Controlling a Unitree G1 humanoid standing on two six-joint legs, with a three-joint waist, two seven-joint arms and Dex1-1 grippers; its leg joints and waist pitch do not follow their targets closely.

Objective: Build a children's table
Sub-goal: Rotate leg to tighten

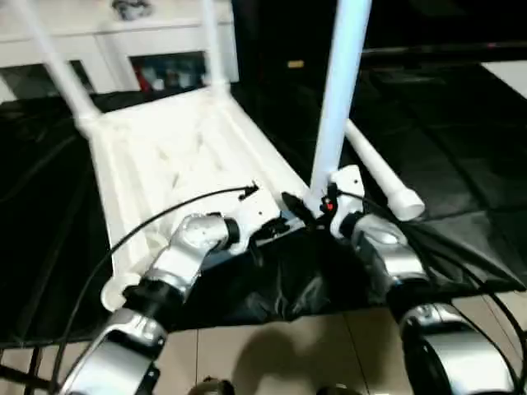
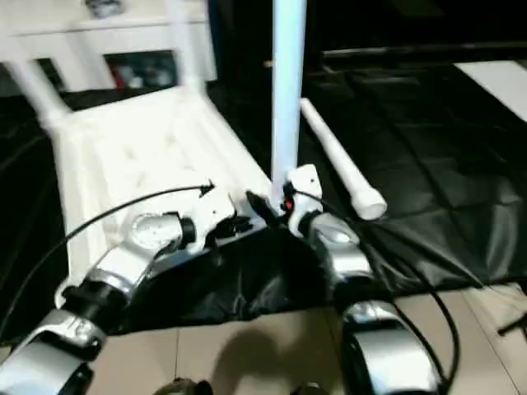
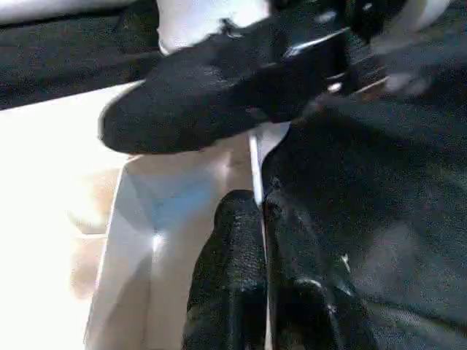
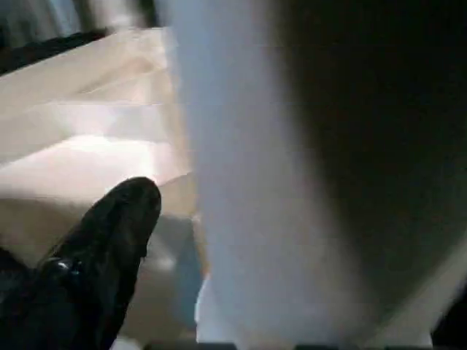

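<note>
At the near right corner of the upturned white plastic rectangular tabletop [image 1: 177, 156], a long white tapered tube leg [image 1: 339, 90] stood upright.

The tabletop lay ribbed side up on black sheeting [image 1: 461, 164] over a work table, with two legs [image 1: 58, 66] already standing at its far corners and a fourth leg [image 1: 383, 177] lying just beside it. The right end effector [image 1: 317, 210] seemed clamped on the upright leg's base; the left end effector [image 1: 268, 230] rested at the tabletop's rim, its grip impossible to tell. Such hollow plastic likely handled light, stiff and slick, so a low hold near the socket looked best for pressing it home.
</note>
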